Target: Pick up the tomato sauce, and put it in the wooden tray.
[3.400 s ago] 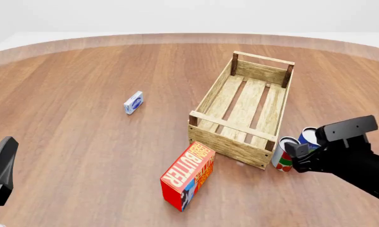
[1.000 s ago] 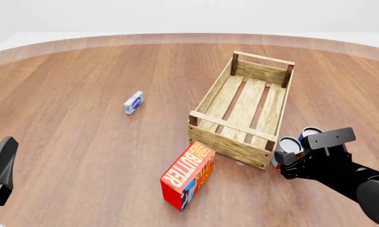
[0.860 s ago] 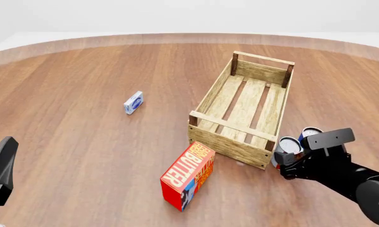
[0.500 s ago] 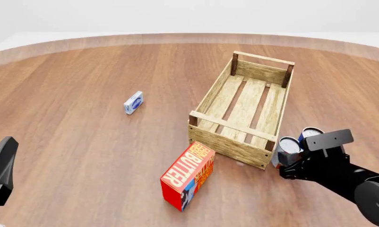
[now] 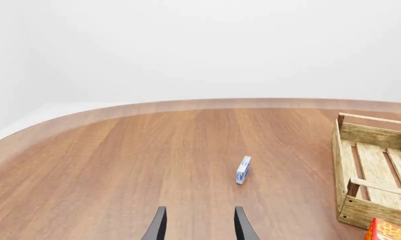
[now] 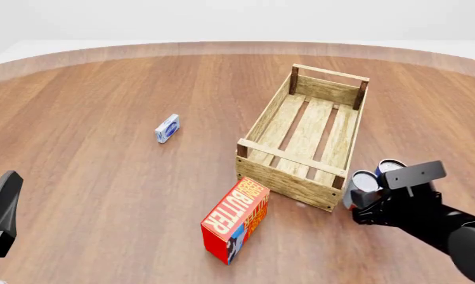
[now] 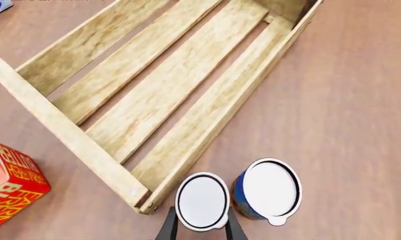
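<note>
The right gripper (image 7: 200, 225) has its two dark fingers on either side of the tomato sauce (image 7: 202, 201), one against each flank of the can, so it looks clamped on it, though from the wrist camera only the silver top shows and the label is hidden. In the front view the same gripper (image 6: 362, 204) sits low at the near right corner of the wooden tray (image 6: 279, 184), and the tomato sauce (image 6: 362, 181) pokes up just ahead of its fingers, outside the crate (whether the can is resting on the table (image 6: 103, 177) or a touch off it I cannot tell). Immediately beside the held can, on the side away from the crate, stands a blue can (image 7: 267, 188) with a silver top, the two nearly touching; the front camera shows that blue can (image 6: 389, 167) just beyond the gripper's black body. The wooden tray (image 7: 147, 100) stretches forward from the fingers, its near corner just beside the can. Off to the gripper's left, beyond that corner, lies a red butter box (image 6: 236, 219), leaning on one long edge, and well farther left and forward is a small blue-and-white packet (image 6: 166, 128) standing on its side. The left gripper (image 5: 199, 227) is far off at the near left of the table, its fingers parted with nothing between them, pointing toward the small packet (image 5: 243, 170).
</note>
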`<state>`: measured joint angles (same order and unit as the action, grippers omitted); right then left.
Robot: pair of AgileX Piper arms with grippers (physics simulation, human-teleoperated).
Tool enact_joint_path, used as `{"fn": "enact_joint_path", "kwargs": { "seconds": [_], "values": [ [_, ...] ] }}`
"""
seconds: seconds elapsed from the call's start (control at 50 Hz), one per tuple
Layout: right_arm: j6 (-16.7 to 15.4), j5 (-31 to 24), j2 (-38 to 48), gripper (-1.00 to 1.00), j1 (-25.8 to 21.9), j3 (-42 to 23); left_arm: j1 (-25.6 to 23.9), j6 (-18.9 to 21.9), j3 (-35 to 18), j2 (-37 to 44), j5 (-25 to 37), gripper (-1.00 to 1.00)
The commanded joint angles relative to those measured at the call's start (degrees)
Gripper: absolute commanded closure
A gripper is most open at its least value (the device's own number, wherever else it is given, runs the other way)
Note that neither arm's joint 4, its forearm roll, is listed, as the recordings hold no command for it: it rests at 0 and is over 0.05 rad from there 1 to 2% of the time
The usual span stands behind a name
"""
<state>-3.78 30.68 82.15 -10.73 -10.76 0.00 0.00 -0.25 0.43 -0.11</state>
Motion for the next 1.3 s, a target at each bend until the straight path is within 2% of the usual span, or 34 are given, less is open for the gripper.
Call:
{"fn": "enact_joint_path", "kwargs": {
  "seconds": [0.02, 0.46, 0.82, 1.3],
  "values": [
    [-0.32, -2.55, -3.33, 1.0, 1.14, -0.16, 0.0, 0.0, 0.0, 0.0, 0.0, -1.0],
    [-1.18, -10.12, -11.56, 1.0, 1.84, -0.9, 0.0, 0.0, 0.0, 0.0, 0.0, -1.0],
    [-0.83, -19.34, -21.66, 1.0, 2.74, -2.27, 0.0, 0.0, 0.0, 0.0, 0.0, -1.0],
    [-1.04, -28.43, -30.34, 1.0, 2.73, -4.71, 0.0, 0.0, 0.0, 0.0, 0.0, -1.0]
  ]
}}
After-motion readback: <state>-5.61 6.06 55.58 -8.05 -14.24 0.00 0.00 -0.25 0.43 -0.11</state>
